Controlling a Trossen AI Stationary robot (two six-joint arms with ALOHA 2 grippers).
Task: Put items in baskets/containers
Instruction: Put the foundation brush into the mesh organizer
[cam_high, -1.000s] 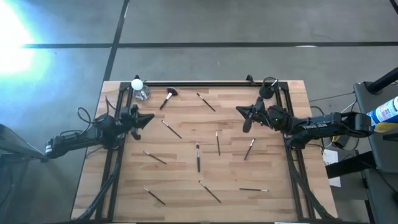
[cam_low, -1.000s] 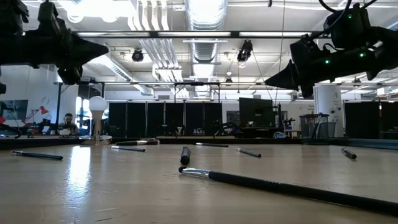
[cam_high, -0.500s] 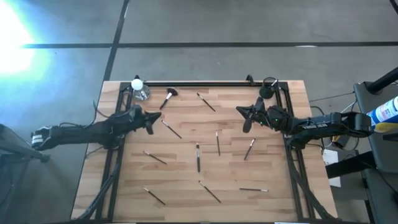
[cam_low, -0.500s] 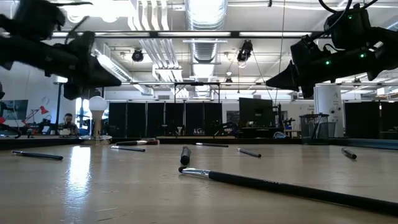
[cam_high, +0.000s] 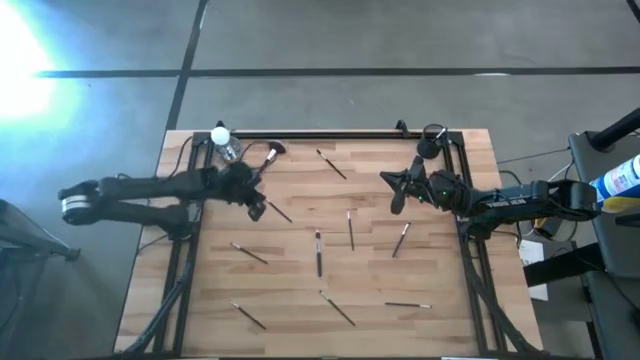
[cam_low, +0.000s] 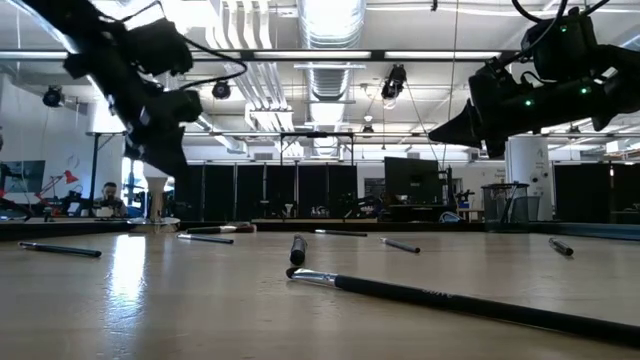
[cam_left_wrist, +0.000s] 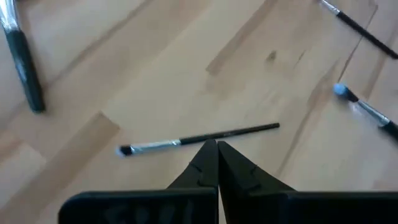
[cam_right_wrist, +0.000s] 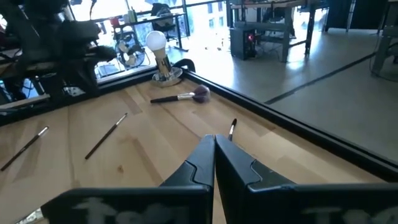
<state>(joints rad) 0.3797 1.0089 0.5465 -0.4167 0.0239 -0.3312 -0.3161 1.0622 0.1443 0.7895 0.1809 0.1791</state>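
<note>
Several thin dark brushes with pale tips lie scattered flat on the wooden table (cam_high: 300, 300). The black-handled fluffy brush (cam_high: 270, 155) lies near the far edge, also seen in the right wrist view (cam_right_wrist: 186, 96). A small black cup (cam_high: 431, 148) stands at the far right corner. My left gripper (cam_high: 257, 211) is shut and tipped downward. It hovers just above one thin brush (cam_left_wrist: 199, 138) left of centre, with its tip (cam_left_wrist: 216, 144) clear of that brush. My right gripper (cam_high: 384, 179) is shut and held level above the table's right side (cam_low: 432, 132).
A white bulb on a clear base (cam_high: 222, 138) stands at the far left corner, close to the fluffy brush. A black frame rail (cam_high: 330, 134) runs along the far edge and both sides. Bare wood lies between the scattered brushes. A person sits far off in the room (cam_low: 110, 196).
My left arm has reached from the table's left edge toward its middle. Its gripper has tipped from level to pointing down and has come lower over a thin brush, fingers still shut. No brush has moved.
</note>
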